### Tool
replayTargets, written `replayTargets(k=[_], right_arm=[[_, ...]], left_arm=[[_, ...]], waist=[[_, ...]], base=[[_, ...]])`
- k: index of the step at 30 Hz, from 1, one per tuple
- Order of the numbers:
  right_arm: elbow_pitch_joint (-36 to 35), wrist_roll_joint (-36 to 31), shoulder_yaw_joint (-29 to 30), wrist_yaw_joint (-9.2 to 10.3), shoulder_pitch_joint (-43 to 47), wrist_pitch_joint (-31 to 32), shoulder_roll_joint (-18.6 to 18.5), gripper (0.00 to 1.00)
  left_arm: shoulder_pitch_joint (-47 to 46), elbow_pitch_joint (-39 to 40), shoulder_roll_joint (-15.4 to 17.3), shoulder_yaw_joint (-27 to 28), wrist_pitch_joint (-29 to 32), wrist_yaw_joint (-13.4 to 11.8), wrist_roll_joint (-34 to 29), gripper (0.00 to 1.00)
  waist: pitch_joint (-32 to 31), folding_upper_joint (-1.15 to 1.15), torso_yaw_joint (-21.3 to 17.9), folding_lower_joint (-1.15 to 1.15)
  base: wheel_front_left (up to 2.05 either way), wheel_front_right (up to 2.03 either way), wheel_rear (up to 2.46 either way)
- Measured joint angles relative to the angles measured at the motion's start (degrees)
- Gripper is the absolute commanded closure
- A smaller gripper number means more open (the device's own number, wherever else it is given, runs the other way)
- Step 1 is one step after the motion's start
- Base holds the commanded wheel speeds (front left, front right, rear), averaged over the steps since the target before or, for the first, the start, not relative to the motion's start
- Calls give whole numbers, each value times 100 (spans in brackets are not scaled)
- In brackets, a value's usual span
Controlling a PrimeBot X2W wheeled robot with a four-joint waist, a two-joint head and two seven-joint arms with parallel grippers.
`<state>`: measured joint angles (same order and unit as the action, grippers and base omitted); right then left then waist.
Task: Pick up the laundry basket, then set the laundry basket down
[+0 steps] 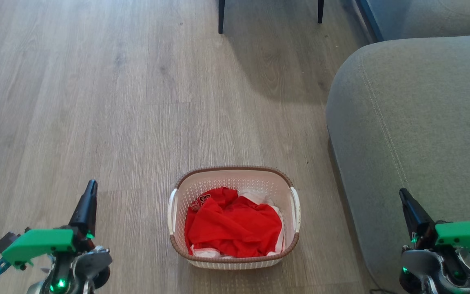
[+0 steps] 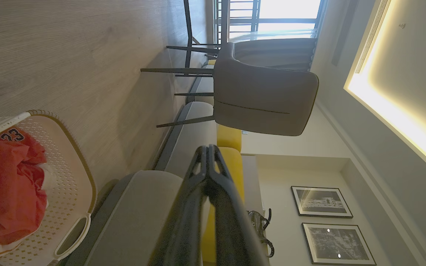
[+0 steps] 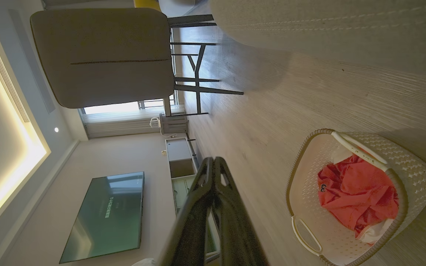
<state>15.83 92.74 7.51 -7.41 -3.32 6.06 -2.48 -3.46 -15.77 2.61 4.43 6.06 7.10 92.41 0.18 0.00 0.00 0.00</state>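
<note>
Basket: laundry basket (image 1: 227, 181) sits on the wooden floor (image 1: 96, 102), near the grey sofa (image 1: 414, 143), with red and white clothes (image 1: 235, 224) inside.
Left side: left gripper (image 1: 91, 185), fingers pressed together, empty, apart from the basket.
Right side: right gripper (image 1: 403, 195), fingers together, empty, before the sofa.

Laundry basket (image 1: 235, 169) sits on the floor (image 1: 96, 102), low centre in head view. Clothes (image 1: 231, 228) are piled inside it. Sofa (image 1: 414, 122) is just right of the basket, a strip of floor between them. Chair legs (image 1: 221, 16) are well behind the basket. Left gripper (image 1: 91, 187) is well left of the basket and right gripper (image 1: 403, 197) well right of it, overlapping the sofa.
</note>
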Motion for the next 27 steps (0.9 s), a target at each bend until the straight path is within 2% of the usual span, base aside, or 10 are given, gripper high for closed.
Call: replayTargets(k=[27], right_arm=[[0, 0, 0, 0, 0, 0, 0, 100]], left_arm=[[0, 0, 0, 0, 0, 0, 0, 100]], waist=[[0, 0, 0, 0]], base=[[0, 0, 0]])
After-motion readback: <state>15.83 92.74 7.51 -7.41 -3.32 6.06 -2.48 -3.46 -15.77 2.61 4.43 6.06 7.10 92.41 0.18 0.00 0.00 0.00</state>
